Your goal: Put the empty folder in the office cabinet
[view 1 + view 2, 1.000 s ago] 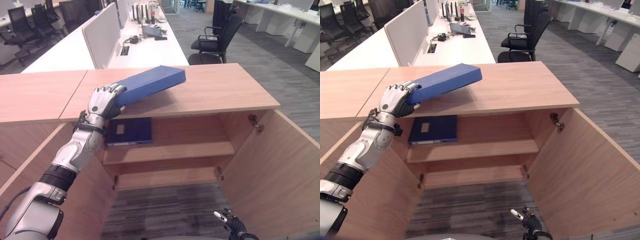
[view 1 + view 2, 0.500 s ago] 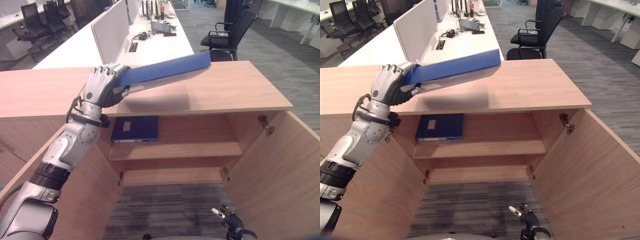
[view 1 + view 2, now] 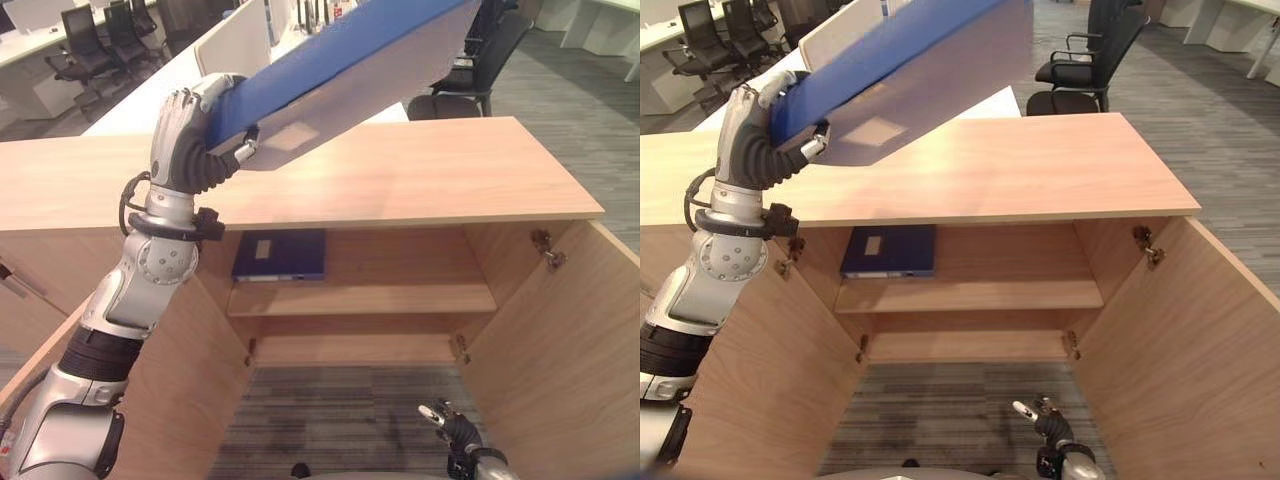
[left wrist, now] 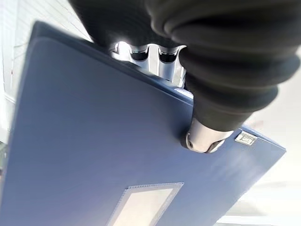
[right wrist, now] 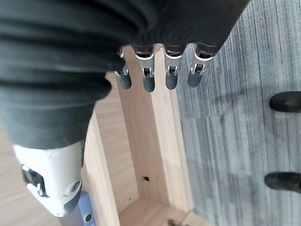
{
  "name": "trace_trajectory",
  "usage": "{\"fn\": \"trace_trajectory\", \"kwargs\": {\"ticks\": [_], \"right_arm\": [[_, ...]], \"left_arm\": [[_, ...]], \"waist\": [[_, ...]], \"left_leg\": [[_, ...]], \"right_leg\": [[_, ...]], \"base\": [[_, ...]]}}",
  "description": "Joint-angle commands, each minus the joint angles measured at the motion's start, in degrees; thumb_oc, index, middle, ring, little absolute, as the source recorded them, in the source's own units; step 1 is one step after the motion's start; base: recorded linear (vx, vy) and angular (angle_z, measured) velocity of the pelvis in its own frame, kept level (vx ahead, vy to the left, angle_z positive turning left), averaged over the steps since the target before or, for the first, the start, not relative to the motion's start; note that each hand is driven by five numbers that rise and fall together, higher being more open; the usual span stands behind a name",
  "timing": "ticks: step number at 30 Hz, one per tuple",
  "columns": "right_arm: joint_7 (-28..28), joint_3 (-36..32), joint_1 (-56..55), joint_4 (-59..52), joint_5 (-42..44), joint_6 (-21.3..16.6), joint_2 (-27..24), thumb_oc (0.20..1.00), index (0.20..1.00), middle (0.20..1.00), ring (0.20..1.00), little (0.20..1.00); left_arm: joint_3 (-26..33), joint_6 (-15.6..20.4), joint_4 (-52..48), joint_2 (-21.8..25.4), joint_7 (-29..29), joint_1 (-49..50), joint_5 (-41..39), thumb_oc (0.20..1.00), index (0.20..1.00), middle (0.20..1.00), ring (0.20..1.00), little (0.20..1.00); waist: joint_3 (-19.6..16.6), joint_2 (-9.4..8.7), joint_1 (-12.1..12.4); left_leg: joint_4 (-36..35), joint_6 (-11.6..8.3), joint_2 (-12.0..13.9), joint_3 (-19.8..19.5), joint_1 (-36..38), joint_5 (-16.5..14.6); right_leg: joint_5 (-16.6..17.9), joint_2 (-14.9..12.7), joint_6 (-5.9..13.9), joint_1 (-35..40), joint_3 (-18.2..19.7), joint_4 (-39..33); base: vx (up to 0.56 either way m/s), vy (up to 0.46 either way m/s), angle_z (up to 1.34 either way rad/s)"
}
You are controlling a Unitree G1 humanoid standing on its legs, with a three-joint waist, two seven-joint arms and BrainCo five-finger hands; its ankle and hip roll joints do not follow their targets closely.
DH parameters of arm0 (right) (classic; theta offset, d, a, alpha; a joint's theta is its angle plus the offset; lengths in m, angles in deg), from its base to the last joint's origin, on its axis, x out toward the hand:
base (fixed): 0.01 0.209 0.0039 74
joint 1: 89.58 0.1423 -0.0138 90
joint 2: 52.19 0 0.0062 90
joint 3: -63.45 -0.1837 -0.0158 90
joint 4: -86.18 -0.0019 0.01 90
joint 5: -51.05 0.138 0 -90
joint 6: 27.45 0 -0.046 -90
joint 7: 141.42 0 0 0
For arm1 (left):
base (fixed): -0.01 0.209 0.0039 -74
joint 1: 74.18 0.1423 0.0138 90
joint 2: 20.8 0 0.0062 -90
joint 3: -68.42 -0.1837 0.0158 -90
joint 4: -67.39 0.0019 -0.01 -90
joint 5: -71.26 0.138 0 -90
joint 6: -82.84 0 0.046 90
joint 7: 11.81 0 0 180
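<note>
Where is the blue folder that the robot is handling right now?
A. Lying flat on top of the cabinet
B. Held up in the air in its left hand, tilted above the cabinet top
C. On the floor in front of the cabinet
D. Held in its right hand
B: the left hand is curled round one end of the blue folder, which slants upward clear of the cabinet top.

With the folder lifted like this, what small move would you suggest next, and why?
Probably lower it toward the open cabinet. The left hand is shut on the blue folder, which is tilted high above the cabinet top, while the shelf beside the other folder looks free.
</note>
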Motion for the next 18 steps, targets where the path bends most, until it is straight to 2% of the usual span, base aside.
{"fn": "trace_trajectory", "kwargs": {"ticks": [1,2,4,7,10,18], "right_arm": [[0.79,1.58,3.29,-2.48,0.33,-2.02,0.86,1.000,1.000,1.000,1.000,1.000],[0.79,1.60,3.25,-2.47,0.33,-2.01,0.86,1.000,1.000,1.000,1.000,1.000],[1.29,2.06,3.48,-4.86,1.34,-1.93,1.15,1.000,1.000,1.000,1.000,1.000],[2.20,2.31,3.24,-10.46,4.07,-2.23,1.31,1.000,1.000,1.000,1.000,1.000],[4.04,2.11,2.24,-26.82,8.23,-3.00,-0.27,1.000,1.000,1.000,1.000,1.000],[5.29,-0.10,1.47,-43.72,12.10,-3.75,-2.49,1.000,1.000,1.000,1.000,1.000]], "left_arm": [[5.63,4.10,-1.46,-0.30,0.75,-4.73,-11.52,0.200,0.200,0.200,0.200,0.200],[5.63,4.09,-1.46,-0.31,0.76,-4.68,-11.53,0.200,0.200,0.200,0.200,0.200],[6.04,6.35,-4.05,-2.36,3.97,-2.60,-20.27,0.200,0.200,0.200,0.200,0.200],[6.40,7.30,-5.84,-4.32,6.49,0.45,-26.74,0.200,0.200,0.200,0.200,0.200],[9.52,7.70,-9.08,-7.14,10.46,9.04,-35.47,0.200,0.200,0.200,0.200,0.200],[13.95,6.75,-11.90,-9.37,14.36,20.00,-41.29,0.200,0.200,0.200,0.200,0.200]], "waist": [[-0.47,-2.15,1.11],[-0.56,-2.12,1.10],[-0.37,-2.14,1.28],[-0.20,-2.27,1.42],[0.03,-2.40,1.68],[0.05,-2.67,2.05]], "left_leg": [[0.73,-2.31,0.89,-0.80,3.98,-5.74],[0.73,-2.37,0.95,-0.86,4.34,-6.46],[0.73,-2.26,0.93,-0.93,3.87,-5.73],[0.73,-2.19,0.94,-1.00,3.89,-5.78],[0.73,-2.07,1.05,-0.96,3.95,-5.80],[0.73,-1.92,1.21,-0.70,4.11,-5.87]], "right_leg": [[-1.85,-4.70,6.01,0.51,2.18,0.30],[-2.49,-4.65,6.09,0.87,2.22,0.28],[-1.85,-4.77,5.93,0.44,2.12,0.37],[-1.85,-4.79,5.85,0.41,2.18,0.41],[-1.92,-4.86,5.67,0.43,2.28,0.54],[-1.97,-4.85,5.44,0.42,2.66,0.60]], "base": [[0.00,0.000,0.00],[-0.05,0.000,0.03],[-0.03,0.000,0.04],[0.00,0.004,0.02],[0.00,0.000,0.00],[0.00,0.000,0.00]]}}
